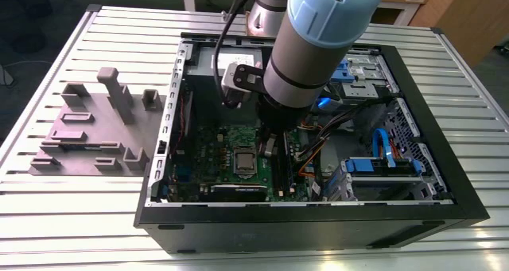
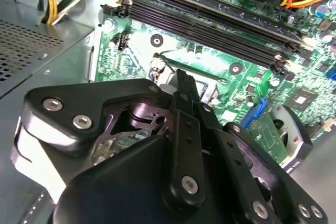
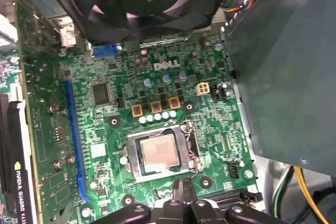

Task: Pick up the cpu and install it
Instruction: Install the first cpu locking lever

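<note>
The small flat square cpu with a silvery metal top (image 3: 159,152) sat in the metal-framed socket (image 3: 134,150) on the green motherboard (image 3: 121,124), also seen from the exterior view (image 1: 245,160). The black end effector (image 3: 183,188) hung just above the board beside the socket, its fingertips pressed together with nothing between them, apart from the cpu. In the second wrist view, the end effector (image 2: 183,80) pointed towards the long black memory slots (image 2: 210,24). The open black computer case (image 1: 310,229) rested on the slatted metal surface (image 1: 64,193).
</note>
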{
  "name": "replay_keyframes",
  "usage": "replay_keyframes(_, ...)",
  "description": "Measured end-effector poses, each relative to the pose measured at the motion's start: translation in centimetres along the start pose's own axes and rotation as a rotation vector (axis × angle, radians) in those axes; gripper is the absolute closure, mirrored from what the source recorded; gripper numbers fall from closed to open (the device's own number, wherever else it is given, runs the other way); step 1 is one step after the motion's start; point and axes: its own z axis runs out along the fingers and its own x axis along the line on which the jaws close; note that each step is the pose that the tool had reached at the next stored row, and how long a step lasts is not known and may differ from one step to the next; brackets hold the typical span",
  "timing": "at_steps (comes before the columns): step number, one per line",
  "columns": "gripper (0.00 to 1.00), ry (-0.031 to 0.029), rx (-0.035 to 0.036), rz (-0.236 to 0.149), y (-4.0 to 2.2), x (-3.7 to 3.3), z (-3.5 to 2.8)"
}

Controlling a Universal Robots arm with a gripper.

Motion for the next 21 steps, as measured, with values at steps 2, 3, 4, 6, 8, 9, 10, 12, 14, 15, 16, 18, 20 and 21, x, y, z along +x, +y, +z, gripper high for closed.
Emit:
replay_keyframes(2, 0.90, 0.0054, 0.0004, -0.008, -0.02, 0.04, 0.10)
replay_keyframes(3, 0.90, 0.0086, 0.0007, -0.011, -0.02, 0.07, 0.15)
replay_keyframes(4, 0.90, 0.0108, 0.0008, -0.014, -0.03, 0.11, 0.18)
replay_keyframes(6, 0.90, 0.0136, 0.0008, -0.021, -0.07, 0.22, 0.25)
replay_keyframes(8, 0.90, 0.0152, 0.0005, -0.028, -0.11, 0.34, 0.34)
replay_keyframes(9, 0.90, 0.0159, 0.0004, -0.032, -0.13, 0.40, 0.38)
replay_keyframes(10, 0.90, 0.0165, 0.0002, -0.035, -0.15, 0.48, 0.44)
replay_keyframes(12, 0.90, 0.0177, -0.0001, -0.040, -0.20, 0.65, 0.50)
replay_keyframes(14, 0.90, 0.0186, -0.0002, -0.044, -0.24, 0.83, 0.53)
replay_keyframes(15, 0.90, 0.0187, -0.0002, -0.044, -0.24, 0.87, 0.55)
replay_keyframes(16, 0.90, 0.0188, -0.0002, -0.044, -0.24, 0.87, 0.55)
replay_keyframes(18, 0.90, 0.0188, -0.0002, -0.045, -0.25, 0.87, 0.55)
replay_keyframes(20, 0.90, 0.0187, -0.0002, -0.045, -0.25, 0.87, 0.55)
replay_keyframes(21, 0.90, 0.0188, -0.0002, -0.045, -0.25, 0.87, 0.55)
